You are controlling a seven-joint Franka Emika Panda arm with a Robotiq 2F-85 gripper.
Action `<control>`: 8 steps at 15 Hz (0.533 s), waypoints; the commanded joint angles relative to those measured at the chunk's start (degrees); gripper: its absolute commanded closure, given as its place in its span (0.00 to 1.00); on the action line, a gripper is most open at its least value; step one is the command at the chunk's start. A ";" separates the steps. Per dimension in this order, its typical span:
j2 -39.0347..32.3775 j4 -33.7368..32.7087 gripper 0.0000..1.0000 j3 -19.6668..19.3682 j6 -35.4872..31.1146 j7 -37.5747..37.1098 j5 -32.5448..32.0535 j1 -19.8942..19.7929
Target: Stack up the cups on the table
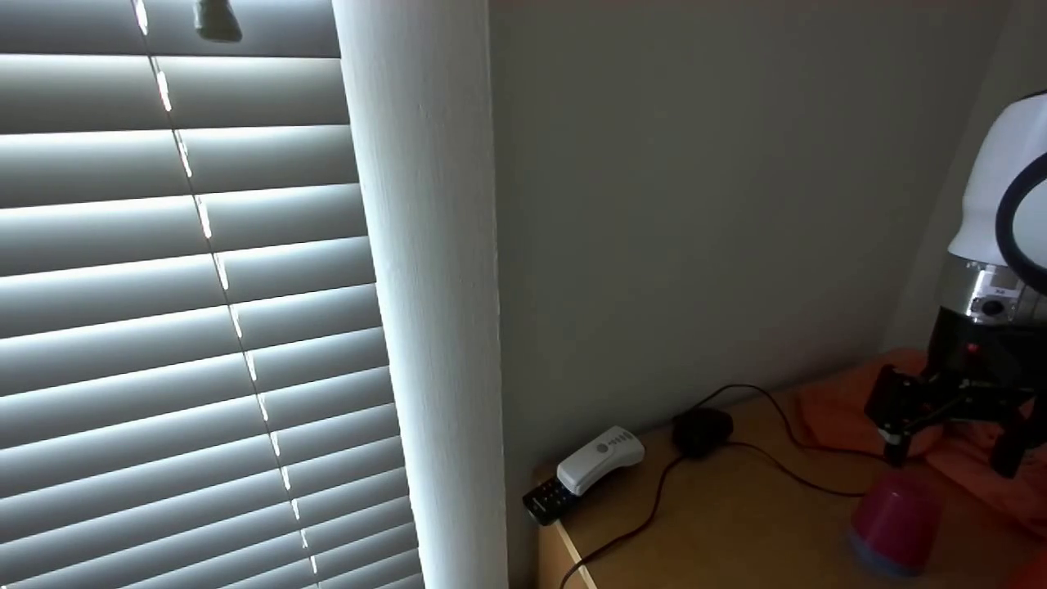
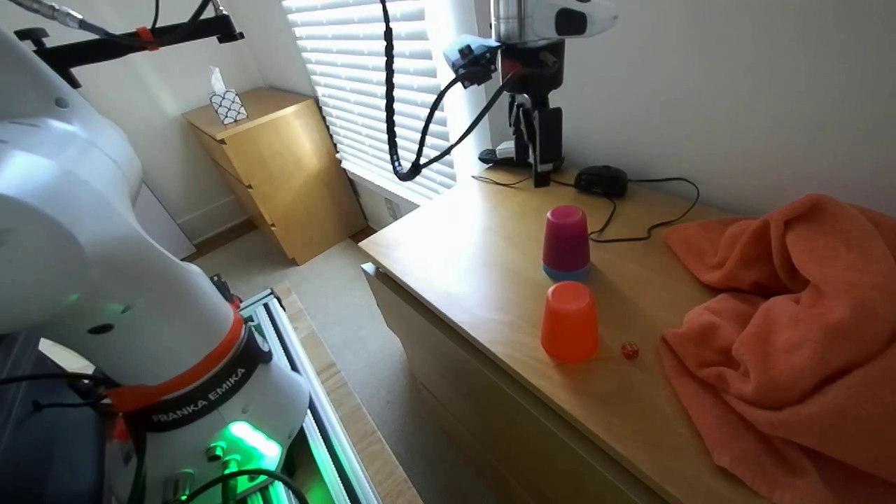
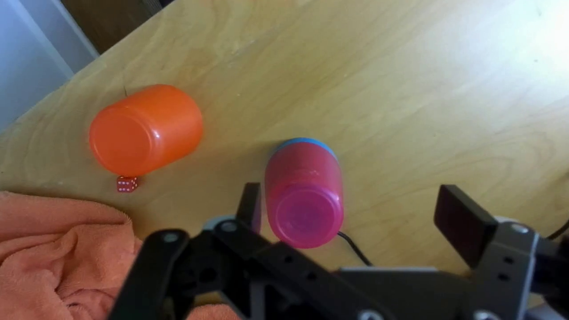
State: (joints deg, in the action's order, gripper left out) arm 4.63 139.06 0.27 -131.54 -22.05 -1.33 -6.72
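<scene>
A pink cup (image 2: pixel 567 234) stands upside down over a blue cup (image 2: pixel 567 274), of which only the rim shows at the bottom. The pink cup (image 3: pixel 306 209) and the blue rim (image 3: pixel 306 141) also show in the wrist view. An orange cup (image 2: pixel 570 322) stands upside down nearer the robot; in the wrist view the orange cup (image 3: pixel 146 129) is at the upper left. My gripper (image 3: pixel 355 209) is open and empty. In an exterior view the gripper (image 1: pixel 951 460) is above the pink cup's height. In the wrist view the pink cup appears between the fingers, close to the left finger.
A crumpled orange towel (image 2: pixel 791 336) lies beside the cups. A small red die (image 2: pixel 630 350) sits near the orange cup. A black device (image 2: pixel 600 180) with a cable lies near the wall. A white remote (image 1: pixel 601 460) rests on a black remote (image 1: pixel 548 501).
</scene>
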 commanded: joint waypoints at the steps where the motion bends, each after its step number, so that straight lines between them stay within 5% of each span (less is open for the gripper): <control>1: -4.23 -2.15 0.00 -2.03 0.32 -1.05 0.28 0.32; 8: -8.91 -4.12 0.00 -4.65 -0.04 0.56 5.41 0.33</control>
State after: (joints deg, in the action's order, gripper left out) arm -2.06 136.25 -3.40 -131.56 -22.39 0.39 -6.72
